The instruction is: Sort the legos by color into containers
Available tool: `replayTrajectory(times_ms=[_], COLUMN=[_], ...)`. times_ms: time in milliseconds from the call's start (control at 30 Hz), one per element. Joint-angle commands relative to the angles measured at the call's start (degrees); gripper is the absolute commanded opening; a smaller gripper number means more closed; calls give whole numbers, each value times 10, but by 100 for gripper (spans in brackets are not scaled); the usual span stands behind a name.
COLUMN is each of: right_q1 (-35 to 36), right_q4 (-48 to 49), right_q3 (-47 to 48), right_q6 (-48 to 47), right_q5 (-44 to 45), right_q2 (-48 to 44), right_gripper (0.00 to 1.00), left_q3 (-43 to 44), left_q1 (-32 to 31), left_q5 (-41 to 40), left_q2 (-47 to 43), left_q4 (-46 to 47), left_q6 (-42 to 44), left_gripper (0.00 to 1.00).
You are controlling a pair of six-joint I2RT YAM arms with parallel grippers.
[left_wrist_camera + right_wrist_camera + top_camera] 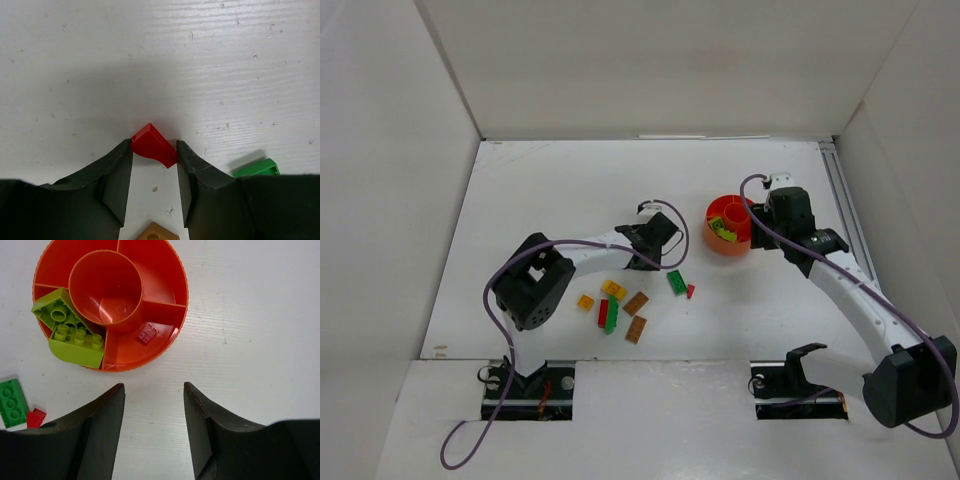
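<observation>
My left gripper (154, 150) is shut on a small red lego (152, 142), pinched between its fingertips. In the top view this gripper (652, 258) hides that brick. A green lego (255, 167) shows to its right and a brown one (160, 232) below. The orange-red bowl (170, 270) holds two lime legos (75, 342) in one compartment and a tiny pinkish-red piece (148, 333) in another. My right gripper (153, 386) stands open beside the bowl (720, 245), with nothing between its fingers.
Loose legos lie near the left arm: yellow (614, 290), orange (586, 301), two brown (636, 329), red (603, 312) and green (612, 316). Another green one (677, 281) and a small red one (691, 291) lie between the grippers. White walls surround the table.
</observation>
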Motion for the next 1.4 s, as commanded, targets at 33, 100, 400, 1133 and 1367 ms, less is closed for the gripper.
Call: replayTrajectory(times_ms=[33,100,400,1133,1367], right_q1=[-3,-3,-3,-137,-137], right_q4=[15,15,15,-99,-99], right_q3=[0,0,0,38,38], right_q6=[-6,-6,-1,71,61], right_q5=[-4,-9,-9,85,79], right_q2=[-19,-19,-35,-150,-150], right_gripper=[56,56,56,61,61], left_q3=[2,8,16,424,493], left_q1=[-15,-22,-47,-108,-108], left_q5=[5,5,16,75,116], left_q2=[-29,-44,-99,88,145], left_q4=[-55,-67,-67,-76,-70], left_q6=[-3,-3,4,193,211], left_gripper=[27,27,27,30,30])
